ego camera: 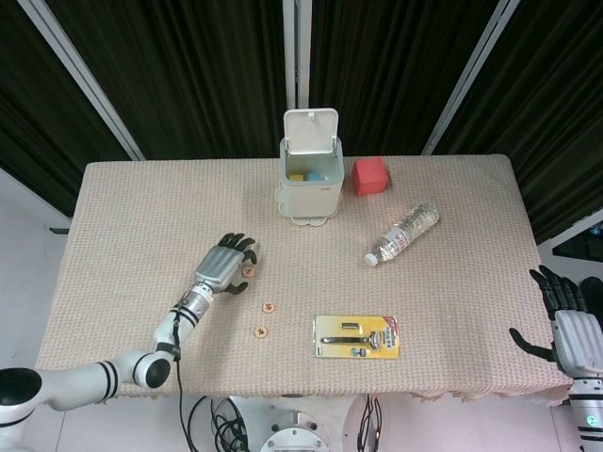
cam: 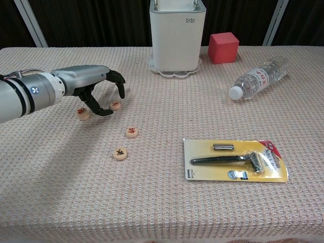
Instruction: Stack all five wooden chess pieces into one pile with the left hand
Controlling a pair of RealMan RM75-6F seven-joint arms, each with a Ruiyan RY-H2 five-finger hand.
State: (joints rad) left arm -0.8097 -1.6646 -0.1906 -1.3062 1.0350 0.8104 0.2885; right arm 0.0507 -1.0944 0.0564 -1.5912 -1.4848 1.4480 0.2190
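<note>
Small round wooden chess pieces lie on the woven tablecloth. One spot point(cam: 82, 114) looks thicker, like a low pile, and stands under my left hand point(cam: 96, 88). A single piece point(cam: 116, 105) sits between that hand's curved thumb and fingers, and I see no contact with it. Two more single pieces point(cam: 132, 132) point(cam: 120, 153) lie nearer the front. From the head view my left hand point(ego camera: 224, 268) hides the pile, with the piece point(ego camera: 248, 271) at its fingertips. My right hand point(ego camera: 565, 325) hangs open off the table's right edge.
A white bin point(ego camera: 311, 179) with its lid up stands at the back centre, a red cube point(ego camera: 370, 176) to its right. A clear bottle point(ego camera: 402, 233) lies on its side right of centre. A yellow razor package point(ego camera: 356, 337) lies near the front edge.
</note>
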